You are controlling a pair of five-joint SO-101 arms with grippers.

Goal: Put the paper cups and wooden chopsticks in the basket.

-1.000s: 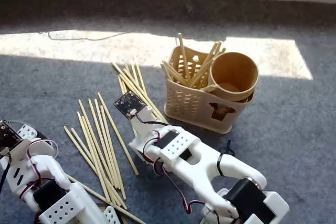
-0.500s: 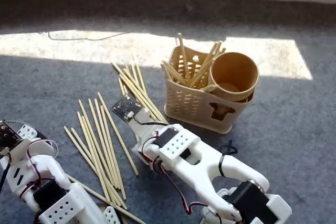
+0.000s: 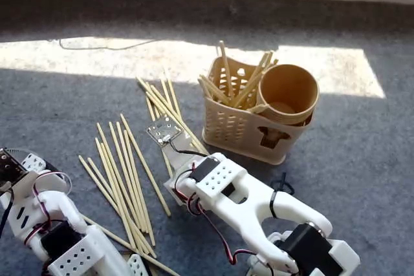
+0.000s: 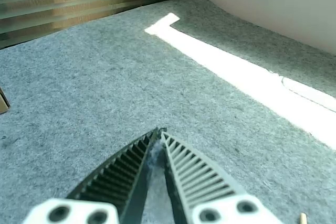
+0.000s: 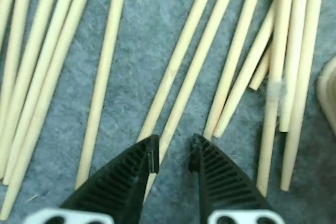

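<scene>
A cream basket (image 3: 242, 127) stands on the grey carpet with a paper cup (image 3: 288, 95) and several wooden chopsticks (image 3: 229, 82) in it. More chopsticks (image 3: 126, 166) lie loose on the carpet to its left. My right arm (image 3: 220, 185) stretches over them close to the basket. My right gripper (image 5: 173, 153) is open low over the loose chopsticks (image 5: 194, 72), and the end of one stick lies between its fingertips. My left gripper (image 4: 159, 132) is shut and empty above bare carpet. The left arm (image 3: 39, 218) sits at the near left corner.
A sunlit strip (image 3: 97, 53) and a thin cable (image 3: 97, 46) cross the carpet behind the chopsticks. The basket's corner (image 5: 328, 95) lies just beside the right gripper. One chopstick tip (image 4: 303, 217) shows by the left gripper.
The right arm's wrist has shifted a little toward the basket and turned slightly over the loose chopsticks. The left arm has kept still.
</scene>
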